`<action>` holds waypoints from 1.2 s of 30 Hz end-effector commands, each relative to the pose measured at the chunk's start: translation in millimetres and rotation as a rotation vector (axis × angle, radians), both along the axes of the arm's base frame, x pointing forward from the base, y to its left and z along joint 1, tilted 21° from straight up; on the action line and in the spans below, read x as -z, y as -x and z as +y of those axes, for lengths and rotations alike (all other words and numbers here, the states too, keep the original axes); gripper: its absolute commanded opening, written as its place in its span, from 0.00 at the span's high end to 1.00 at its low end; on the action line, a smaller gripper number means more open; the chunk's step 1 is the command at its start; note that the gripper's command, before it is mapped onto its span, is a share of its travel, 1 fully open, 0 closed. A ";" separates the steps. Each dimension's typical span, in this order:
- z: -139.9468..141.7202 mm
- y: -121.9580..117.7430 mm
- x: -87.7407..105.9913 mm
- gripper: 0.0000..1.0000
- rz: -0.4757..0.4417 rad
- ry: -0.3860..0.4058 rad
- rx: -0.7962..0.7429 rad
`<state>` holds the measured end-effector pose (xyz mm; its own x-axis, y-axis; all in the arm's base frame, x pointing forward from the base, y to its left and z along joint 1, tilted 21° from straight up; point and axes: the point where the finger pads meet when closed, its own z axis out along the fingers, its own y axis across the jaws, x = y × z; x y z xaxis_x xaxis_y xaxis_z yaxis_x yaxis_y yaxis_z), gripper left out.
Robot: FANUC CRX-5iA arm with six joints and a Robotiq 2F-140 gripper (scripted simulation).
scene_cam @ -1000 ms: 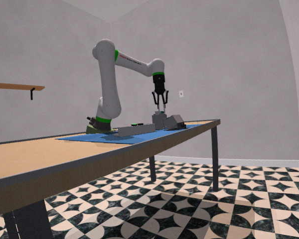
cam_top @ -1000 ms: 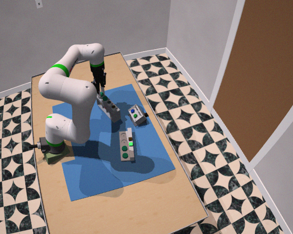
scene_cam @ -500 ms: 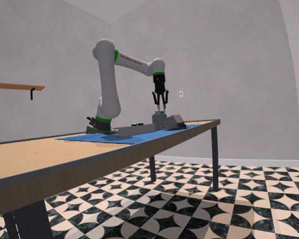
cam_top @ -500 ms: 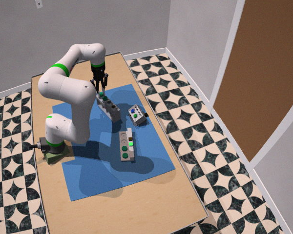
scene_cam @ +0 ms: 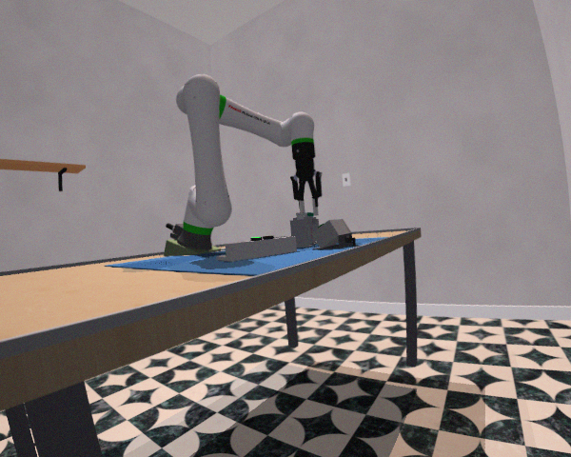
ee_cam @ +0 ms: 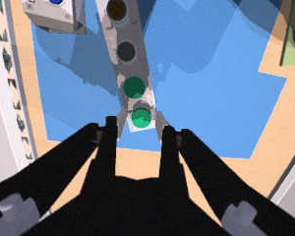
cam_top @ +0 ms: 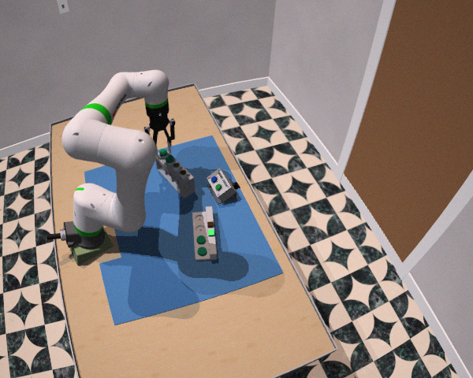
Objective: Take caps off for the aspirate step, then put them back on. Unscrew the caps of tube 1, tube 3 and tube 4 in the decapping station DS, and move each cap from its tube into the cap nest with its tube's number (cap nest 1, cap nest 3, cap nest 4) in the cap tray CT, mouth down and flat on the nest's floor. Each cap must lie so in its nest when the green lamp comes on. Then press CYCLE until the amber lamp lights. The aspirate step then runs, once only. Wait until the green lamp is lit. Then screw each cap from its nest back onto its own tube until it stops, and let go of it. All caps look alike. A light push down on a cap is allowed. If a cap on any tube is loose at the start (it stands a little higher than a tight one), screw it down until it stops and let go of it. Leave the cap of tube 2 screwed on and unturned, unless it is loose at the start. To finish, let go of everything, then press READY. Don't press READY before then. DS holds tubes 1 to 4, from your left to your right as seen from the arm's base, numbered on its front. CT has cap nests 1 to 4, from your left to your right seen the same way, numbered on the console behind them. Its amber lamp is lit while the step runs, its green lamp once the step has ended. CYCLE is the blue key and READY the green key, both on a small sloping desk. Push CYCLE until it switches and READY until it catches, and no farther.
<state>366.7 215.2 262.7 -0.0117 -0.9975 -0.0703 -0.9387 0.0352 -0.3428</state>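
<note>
The grey decapping station [cam_top: 184, 185] [scene_cam: 303, 230] [ee_cam: 110, 36] stands on the blue mat. Tube 1, at its far end, carries a green cap [cam_top: 162, 152] [ee_cam: 141, 117], and tube 2 beside it carries another cap [cam_top: 169, 158] [ee_cam: 134, 87]. Tube 3 [cam_top: 176, 165] [ee_cam: 126, 50] and tube 4 [cam_top: 183, 172] [ee_cam: 117, 9] stand open. My gripper [cam_top: 163, 144] [scene_cam: 307, 207] [ee_cam: 141, 116] points straight down over tube 1's cap. Its fingers are open and stand on either side of the cap with a gap. In the cap tray [cam_top: 196, 257] [scene_cam: 259, 248], green caps lie in nest 3 [cam_top: 200, 239] and nest 4 [cam_top: 202, 250]. The green lamp [cam_top: 210, 232] is lit.
The sloping desk [cam_top: 227, 194] [scene_cam: 332, 231] [ee_cam: 49, 20] with the blue key [cam_top: 214, 178] and green key [cam_top: 218, 187] stands right of the station. The arm's base [cam_top: 87, 244] sits at the table's left edge. The blue mat [cam_top: 147, 284] covers the table's middle.
</note>
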 end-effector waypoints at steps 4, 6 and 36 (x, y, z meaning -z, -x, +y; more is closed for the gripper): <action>-0.1 1.0 -3.0 0.65 -0.001 0.000 0.000; -0.1 1.0 -3.0 0.65 -0.001 0.000 0.000; -60.9 14.6 -39.9 0.71 -0.037 0.201 -0.546</action>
